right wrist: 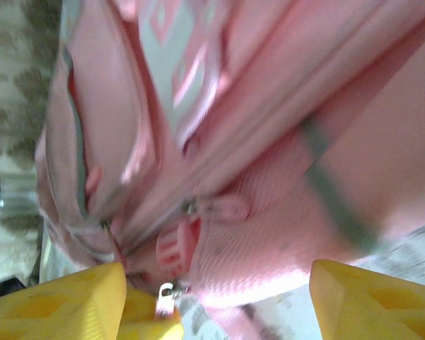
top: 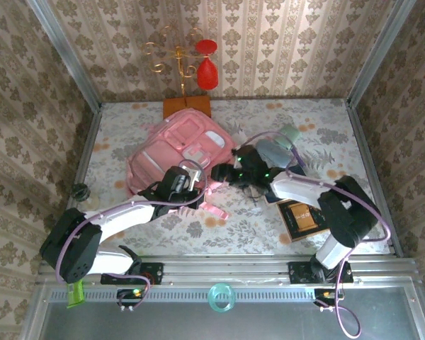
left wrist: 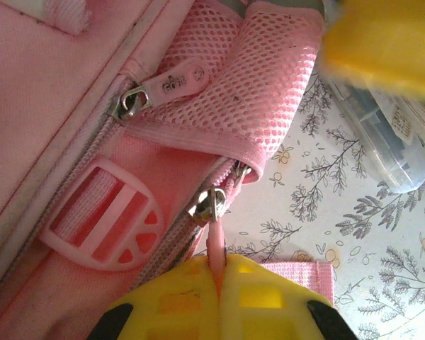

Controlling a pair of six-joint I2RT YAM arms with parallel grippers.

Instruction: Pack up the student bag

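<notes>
I have my left fingers (left wrist: 177, 301) clenched on the zipper pull (left wrist: 216, 242) of the student bag (top: 180, 152), which lies mid-counter (top: 255, 234), presumably to open it, while my right fingers (right wrist: 78, 297) hang released alongside.

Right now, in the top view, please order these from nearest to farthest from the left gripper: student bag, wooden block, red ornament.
1. student bag, held by the left gripper.
2. wooden block, behind the bag.
3. red ornament, at the back wall.
</notes>
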